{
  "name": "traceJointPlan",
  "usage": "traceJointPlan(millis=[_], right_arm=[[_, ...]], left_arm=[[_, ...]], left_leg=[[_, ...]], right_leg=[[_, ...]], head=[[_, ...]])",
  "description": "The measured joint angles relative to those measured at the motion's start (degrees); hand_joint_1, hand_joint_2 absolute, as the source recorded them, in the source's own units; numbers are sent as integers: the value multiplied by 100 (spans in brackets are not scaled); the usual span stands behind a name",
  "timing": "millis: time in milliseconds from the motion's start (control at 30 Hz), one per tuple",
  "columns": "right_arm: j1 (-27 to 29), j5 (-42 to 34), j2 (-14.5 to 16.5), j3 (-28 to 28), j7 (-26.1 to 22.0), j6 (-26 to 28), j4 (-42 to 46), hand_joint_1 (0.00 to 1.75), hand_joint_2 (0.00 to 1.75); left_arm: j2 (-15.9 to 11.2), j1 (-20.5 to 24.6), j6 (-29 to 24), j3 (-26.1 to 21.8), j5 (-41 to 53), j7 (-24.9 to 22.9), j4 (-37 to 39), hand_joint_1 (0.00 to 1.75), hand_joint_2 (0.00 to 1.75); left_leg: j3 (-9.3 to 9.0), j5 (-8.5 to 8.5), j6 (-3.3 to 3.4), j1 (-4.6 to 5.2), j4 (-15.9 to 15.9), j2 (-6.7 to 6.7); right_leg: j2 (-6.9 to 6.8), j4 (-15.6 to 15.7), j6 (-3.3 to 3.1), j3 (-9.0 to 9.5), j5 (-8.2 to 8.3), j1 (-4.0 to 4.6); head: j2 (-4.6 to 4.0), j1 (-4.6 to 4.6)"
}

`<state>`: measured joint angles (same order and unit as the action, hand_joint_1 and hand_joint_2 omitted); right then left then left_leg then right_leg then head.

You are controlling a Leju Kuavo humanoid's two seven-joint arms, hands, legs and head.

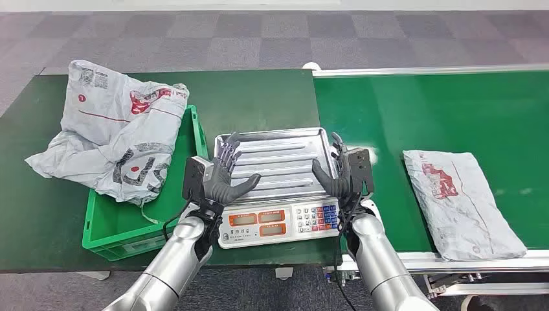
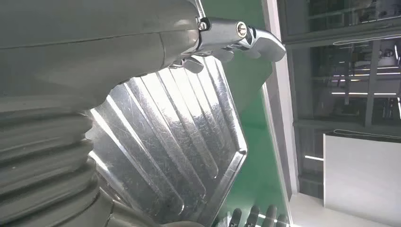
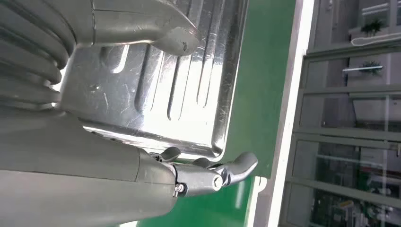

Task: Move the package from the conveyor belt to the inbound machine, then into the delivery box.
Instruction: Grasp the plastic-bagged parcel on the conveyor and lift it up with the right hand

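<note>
Two hands, left hand (image 1: pixel 223 178) and right hand (image 1: pixel 336 173), hang spread and holding nothing over the scale (image 1: pixel 275 188) pan. We see the package (image 1: pixel 461 201) flat on the belt (image 1: pixel 427 110), well to our right. It looks soft, light, slick; we'd grip both long edges. Crate (image 1: pixel 107 227) on our left already carries a crumpled bag (image 1: pixel 116 133); nothing blocks the reach.

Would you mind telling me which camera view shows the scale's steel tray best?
The head view: the whole steel tray shows there, bare, between the left hand and right hand. The left wrist view gives a close, partial look at its ribbed surface and one corner; the right wrist view shows another corner and rim.
</note>
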<state>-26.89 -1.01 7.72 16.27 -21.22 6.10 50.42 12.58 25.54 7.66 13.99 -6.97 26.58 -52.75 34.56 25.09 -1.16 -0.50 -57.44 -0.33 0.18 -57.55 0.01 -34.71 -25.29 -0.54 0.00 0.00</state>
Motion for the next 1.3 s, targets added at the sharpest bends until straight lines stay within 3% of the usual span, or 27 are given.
traceJointPlan(millis=[533,733,1033,1300], right_arm=[[542,169,-1,84,242,101,815,0,175],[587,442,-48,37,252,670,859,0,175],[1058,1056,-432,-669,343,1189,1231,0,175],[1338,2203,-605,-1242,594,1869,1344,0,175]], left_arm=[[-3,-170,31,0,44,-71,-236,0,175],[-8,-259,-1,-1,40,-86,-325,0,175],[-72,-568,-87,-207,-32,-87,-715,0,175],[-105,-734,-104,-371,-24,-70,-925,0,175]], left_leg=[[0,2,0,0,0,1],[0,2,0,0,0,0],[0,9,7,2,0,-1],[-2,8,6,2,1,1]], right_leg=[[0,0,-2,-1,-2,0],[0,0,-2,-1,-2,0],[-1,2,2,-1,-6,-4],[-1,2,3,0,-6,-3]], head=[[0,-1],[0,-1],[0,-1],[0,0]])
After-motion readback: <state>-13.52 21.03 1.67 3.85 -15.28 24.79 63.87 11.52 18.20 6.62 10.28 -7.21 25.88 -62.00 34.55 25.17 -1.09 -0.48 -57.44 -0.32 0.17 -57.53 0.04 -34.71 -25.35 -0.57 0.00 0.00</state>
